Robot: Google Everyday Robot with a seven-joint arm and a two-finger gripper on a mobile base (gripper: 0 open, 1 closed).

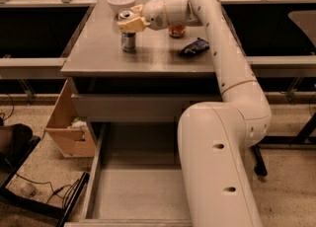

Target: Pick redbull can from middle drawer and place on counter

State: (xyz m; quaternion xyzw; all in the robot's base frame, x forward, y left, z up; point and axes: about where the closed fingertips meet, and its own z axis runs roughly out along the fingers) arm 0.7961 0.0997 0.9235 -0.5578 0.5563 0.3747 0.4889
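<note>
The redbull can [128,41] stands upright on the counter [103,58], left of centre, with its base at or just above the surface. My gripper [131,22] reaches in from the right and is shut on the can's upper part; its cream fingers [132,24] cover the can just below the silver top. The middle drawer [138,196] is pulled open at the bottom of the view and its grey floor shows nothing on it. My arm hides the drawer's right side.
A white bowl [121,0] sits at the counter's back, behind the can. An orange-red can [177,30] stands behind my wrist. A dark blue packet [194,47] lies to the right. A cardboard box [69,122] stands on the floor to the left of the drawers.
</note>
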